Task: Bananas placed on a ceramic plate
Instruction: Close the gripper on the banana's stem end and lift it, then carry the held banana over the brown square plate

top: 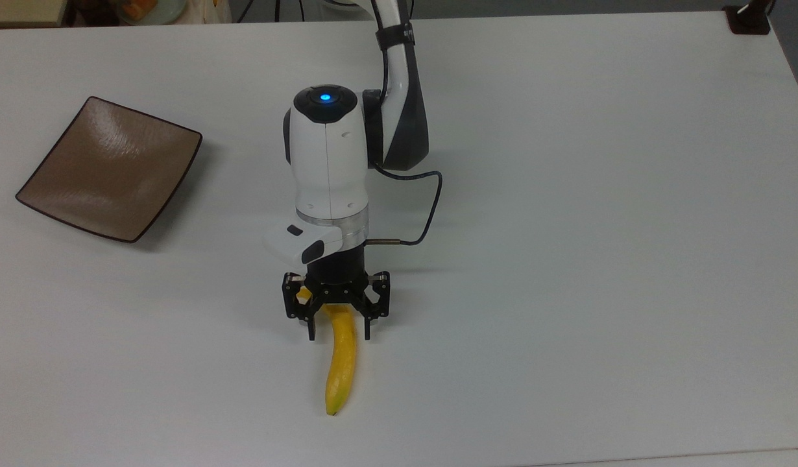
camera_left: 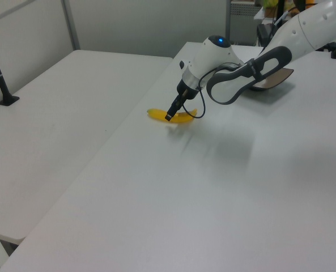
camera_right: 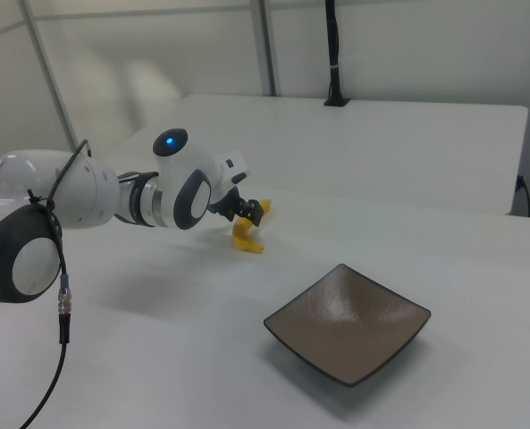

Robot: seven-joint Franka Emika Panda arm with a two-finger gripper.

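Top view, lower centre: gripper [top: 338, 334], jaws apart, straddling banana [top: 342, 363] on tabletop [top: 568, 259] for grasping; plate [top: 110, 167] upper left, awaiting it.

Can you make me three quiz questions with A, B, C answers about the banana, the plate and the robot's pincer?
1. Where is the banana?
A. On the plate
B. On the white table, between the pincer's fingers
C. In a bowl

2. What colour is the plate?
A. Brown with a dark rim
B. Blue
C. Green

3. What is the pincer doing?
A. Holding the banana high in the air
B. Resting on the plate
C. Open, with one finger on each side of the banana

Answers:
1. B: in the top view the banana lies on the table, its upper part between the fingers, far from the plate.
2. A: the square plate is glossy brown with a thin dark edge.
3. C: the top view shows a gap between each finger and the banana, which lies flat on the table.
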